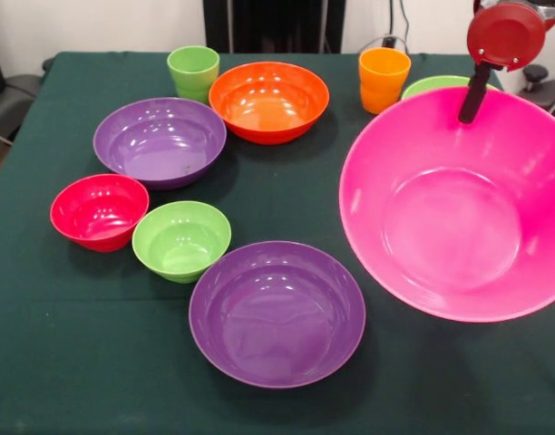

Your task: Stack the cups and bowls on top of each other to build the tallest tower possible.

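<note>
1. The arm came down into the front view at the top right corner, showing a round red disc-shaped part with a dark slim piece hanging below it.
2. That dark piece, the gripper, reached down to the far rim of the pink bowl and met it at the rim's edge. Whether its fingers were apart or clamped on the rim could not be told from this view.
3. The pink bowl was tilted, its open mouth turned toward the camera, at the right side of the green table; nothing lay inside it.
4. A large lime green bowl showed only as a sliver of rim behind the pink bowl, just beside the orange cup.
5. The orange cup stood upright near the table's far edge, right of the orange bowl.
6. The light green cup stood upright just left of the orange bowl, close to or touching it.
7. One purple bowl sat left of centre, in front of the light green cup.
8. The red bowl and the small lime green bowl sat side by side, touching or nearly so, at the left.
9. A second purple bowl sat nearest the camera, just beside the small lime green bowl.
10. No bowl or cup was stacked on another.
</note>
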